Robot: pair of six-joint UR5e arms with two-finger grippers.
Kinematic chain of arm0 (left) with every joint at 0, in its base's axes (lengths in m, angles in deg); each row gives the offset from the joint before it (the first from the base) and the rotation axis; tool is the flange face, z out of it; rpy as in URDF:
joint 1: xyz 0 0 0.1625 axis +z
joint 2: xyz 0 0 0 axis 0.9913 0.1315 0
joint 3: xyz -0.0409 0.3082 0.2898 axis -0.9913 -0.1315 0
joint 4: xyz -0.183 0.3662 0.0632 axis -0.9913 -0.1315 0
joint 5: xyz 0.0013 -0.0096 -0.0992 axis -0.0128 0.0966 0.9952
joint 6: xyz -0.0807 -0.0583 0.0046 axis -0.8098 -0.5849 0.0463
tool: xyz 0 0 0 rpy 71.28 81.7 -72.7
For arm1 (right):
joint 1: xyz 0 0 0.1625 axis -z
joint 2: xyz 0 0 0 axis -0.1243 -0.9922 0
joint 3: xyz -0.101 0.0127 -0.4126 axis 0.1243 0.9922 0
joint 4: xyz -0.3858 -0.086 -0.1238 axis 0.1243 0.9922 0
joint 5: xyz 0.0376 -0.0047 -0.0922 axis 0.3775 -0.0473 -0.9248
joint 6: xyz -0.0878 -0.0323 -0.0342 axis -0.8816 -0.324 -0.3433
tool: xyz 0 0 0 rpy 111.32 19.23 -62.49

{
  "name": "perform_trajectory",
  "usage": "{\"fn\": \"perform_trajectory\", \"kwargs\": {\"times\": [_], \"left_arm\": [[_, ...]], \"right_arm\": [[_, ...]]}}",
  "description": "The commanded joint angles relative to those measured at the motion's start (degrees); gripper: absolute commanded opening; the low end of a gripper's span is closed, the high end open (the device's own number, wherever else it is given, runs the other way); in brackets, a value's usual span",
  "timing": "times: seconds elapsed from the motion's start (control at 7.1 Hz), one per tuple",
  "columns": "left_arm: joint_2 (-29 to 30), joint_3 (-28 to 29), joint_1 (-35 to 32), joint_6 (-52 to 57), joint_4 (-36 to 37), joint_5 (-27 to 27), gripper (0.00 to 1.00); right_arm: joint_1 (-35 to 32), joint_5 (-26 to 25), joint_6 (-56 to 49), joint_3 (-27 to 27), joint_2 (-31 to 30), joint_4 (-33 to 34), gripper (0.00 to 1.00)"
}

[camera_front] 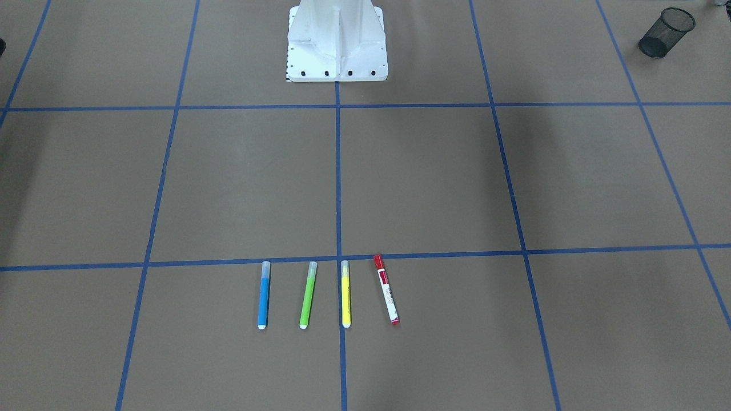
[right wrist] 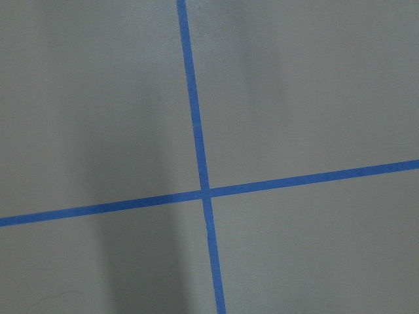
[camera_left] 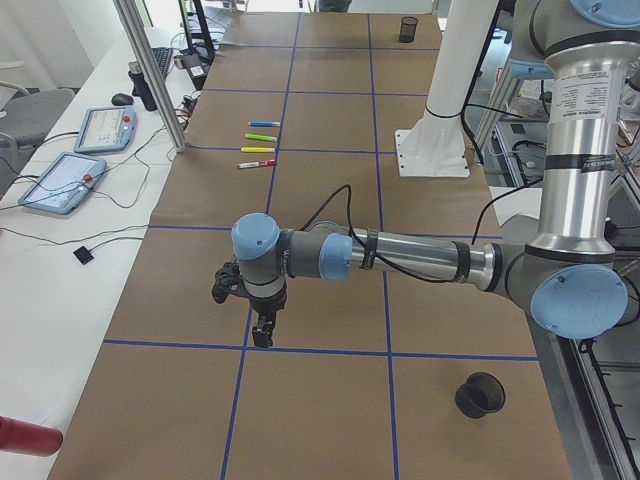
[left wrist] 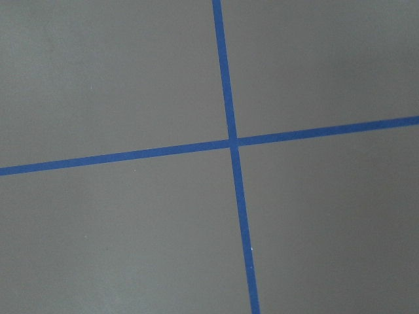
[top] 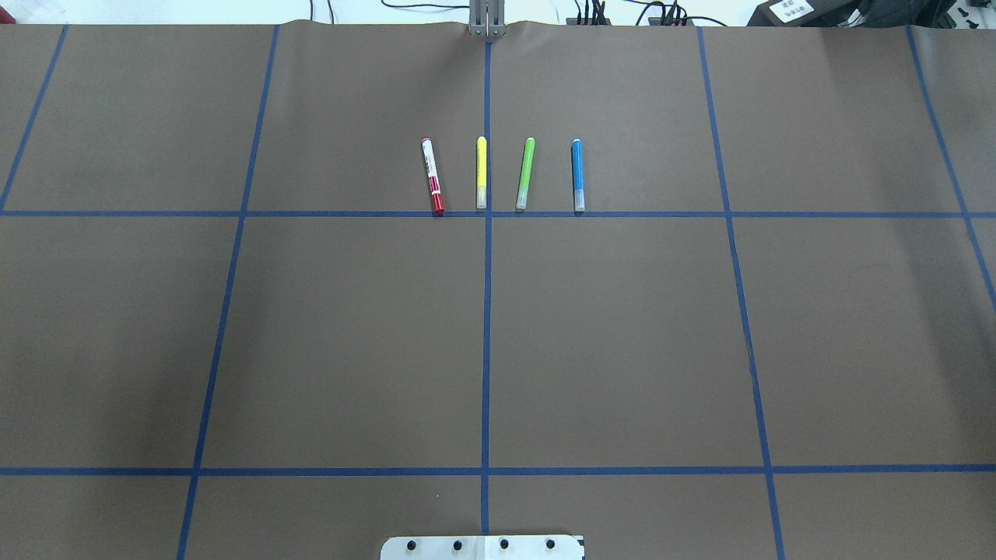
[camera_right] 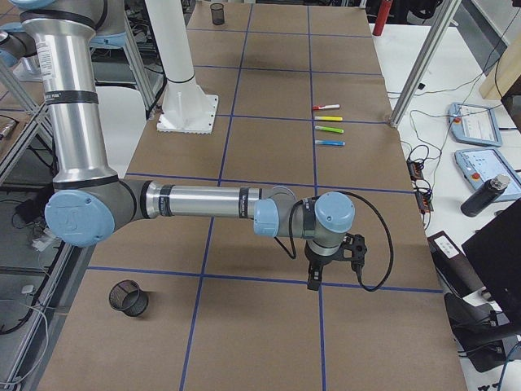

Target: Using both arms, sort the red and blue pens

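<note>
1. Left side first: the left arm (camera_left: 400, 258) reaches out low over the counter (top: 350, 334). Its end effector (camera_left: 262, 335) hangs above a tape crossing, well apart from the pens. Released or clenched? From this side view I cannot tell.
2. Now along the row from overhead. The red pen (top: 432, 176) lies slightly slanted, its cap touching the tape line. Next come the yellow marker (top: 482, 173) and the lime-green marker (top: 526, 173) (neither is our business), and the blue pen (top: 577, 175) closes the row.
3. Over to the right arm (camera_right: 203, 202), a mirror pose. Its end effector (camera_right: 313, 281) points down over bare paper, and again I cannot tell how its jaws stand.
4. My read: the opening approach, with nothing grasped yet. Next, each arm should travel to its nearer pen, left to red and right to blue. Each should descend with fingers straddling the barrel, clear of the neighbouring marker. The left-end mesh cup (camera_left: 480, 396) and right-end mesh cup (camera_right: 129, 297) look like the likely destinations.
</note>
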Motion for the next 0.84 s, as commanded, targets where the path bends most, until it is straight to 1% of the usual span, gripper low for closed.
{"fn": "perform_trajectory", "kwargs": {"times": [0.0,0.42,0.7], "left_arm": [[-0.2,0.1,-0.2,1.0,0.4,0.0,1.0],[-0.1,0.2,-0.1,0.2,0.1,-0.1,1.0],[0.3,0.7,-0.1,0.2,-0.1,-0.6,1.0]], "right_arm": [[-0.2,0.0,-1.2,-0.2,-0.4,0.1,0.99],[-0.3,-0.1,-1.1,-2.0,-1.5,0.0,0.99],[-0.3,-1.6,-1.1,-2.2,-2.1,0.0,0.99]]}}
